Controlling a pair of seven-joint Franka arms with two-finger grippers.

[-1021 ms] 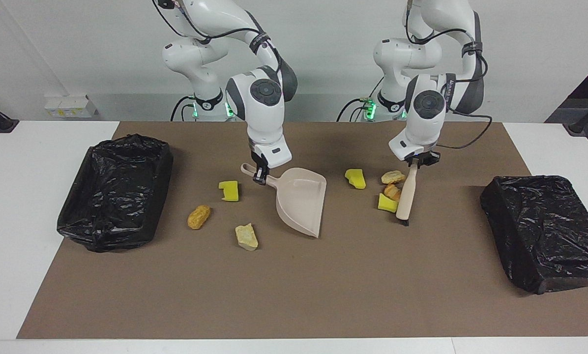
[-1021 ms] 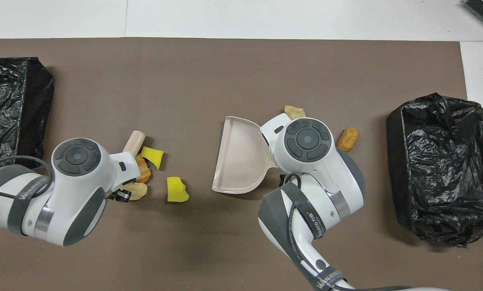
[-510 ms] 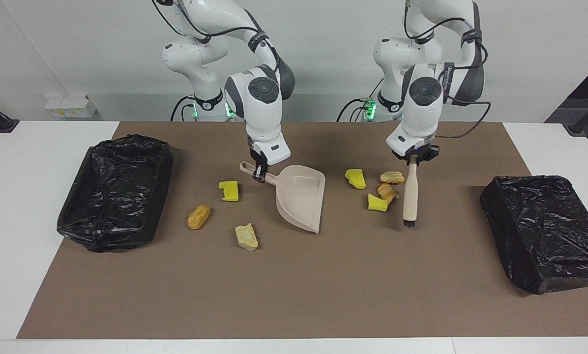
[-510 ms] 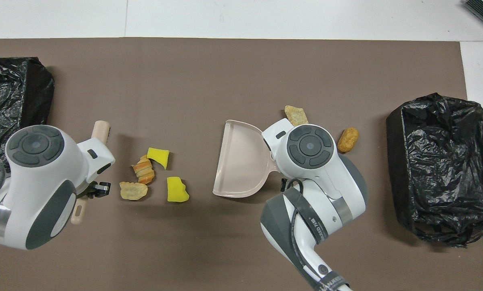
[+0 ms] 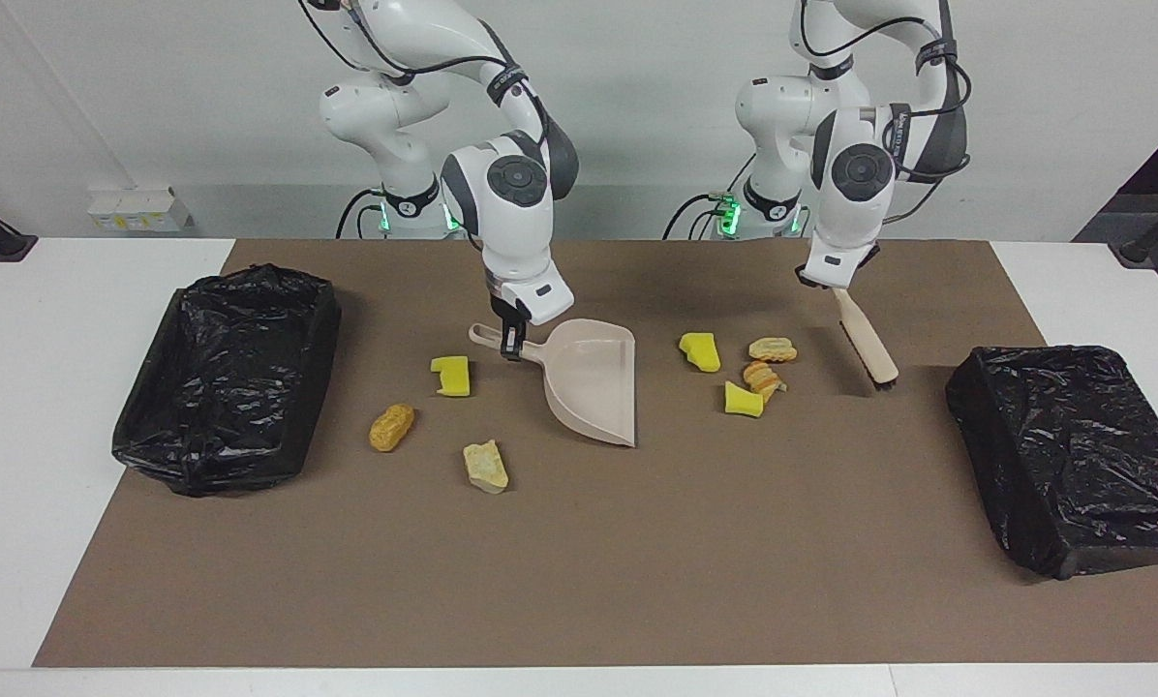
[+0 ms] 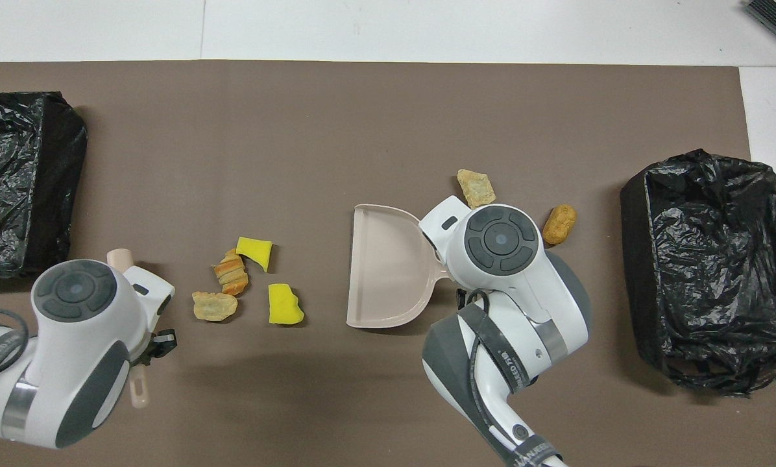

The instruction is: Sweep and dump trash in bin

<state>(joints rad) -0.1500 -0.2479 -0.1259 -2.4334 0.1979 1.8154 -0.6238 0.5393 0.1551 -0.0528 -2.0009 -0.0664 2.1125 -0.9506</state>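
Several trash scraps lie on the brown mat (image 5: 579,581). Two yellow chunks (image 5: 701,351) (image 5: 742,401), a tan lump (image 5: 772,348) and an orange-brown lump (image 5: 761,377) cluster between dustpan and brush; the cluster also shows in the overhead view (image 6: 232,275). A yellow chunk (image 5: 451,376), an orange-brown lump (image 5: 391,427) and a tan lump (image 5: 485,466) lie beside the dustpan toward the right arm's end. My right gripper (image 5: 511,341) is shut on the handle of the beige dustpan (image 5: 589,382). My left gripper (image 5: 834,284) is shut on the brush (image 5: 865,339), which is tilted, bristles low.
An open bin lined with a black bag (image 5: 226,378) stands at the right arm's end of the mat, also in the overhead view (image 6: 706,272). A second black-bagged bin (image 5: 1073,455) stands at the left arm's end.
My left gripper has risen and swung the brush away from the scrap cluster toward the left arm's end. The brush had nudged a yellow chunk toward the dustpan. The dustpan turned slightly.
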